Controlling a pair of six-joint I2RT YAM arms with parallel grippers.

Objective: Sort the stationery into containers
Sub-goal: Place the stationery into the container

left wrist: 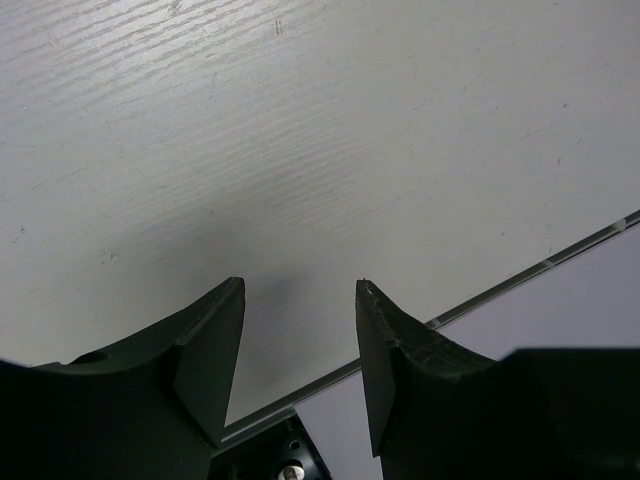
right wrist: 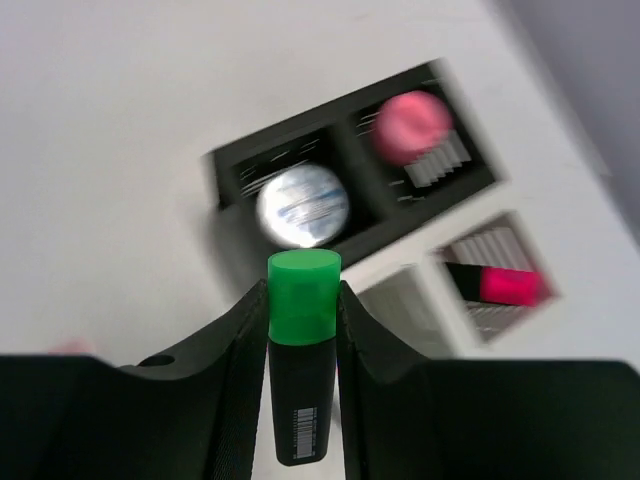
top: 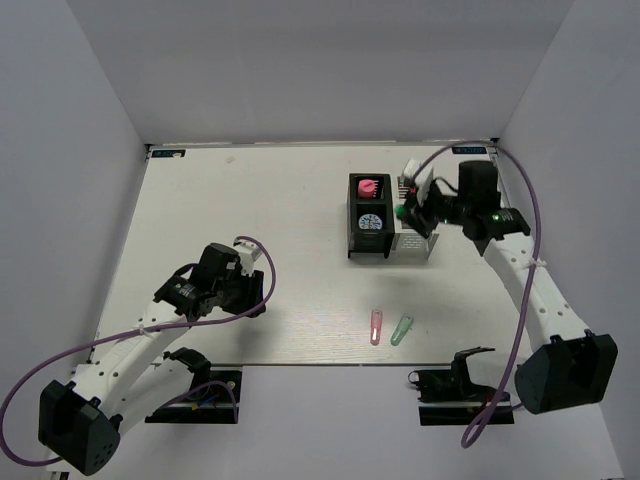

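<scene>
The four-compartment organiser (top: 352,215) sits right of centre on the white table (top: 250,220). The right arm (top: 530,290) reaches forward from its base. Its right gripper (right wrist: 303,287) is over the organiser's silver side and is clamped on a green-capped marker (right wrist: 300,400), cap pointing away. The left arm (top: 130,350) is folded low over the near-left table, and its left gripper (left wrist: 300,290) is parted and empty. A tape roll (top: 371,221) lies in the near black compartment. A pink capsule (top: 376,326) and a green capsule (top: 402,330) lie side by side near the front edge.
</scene>
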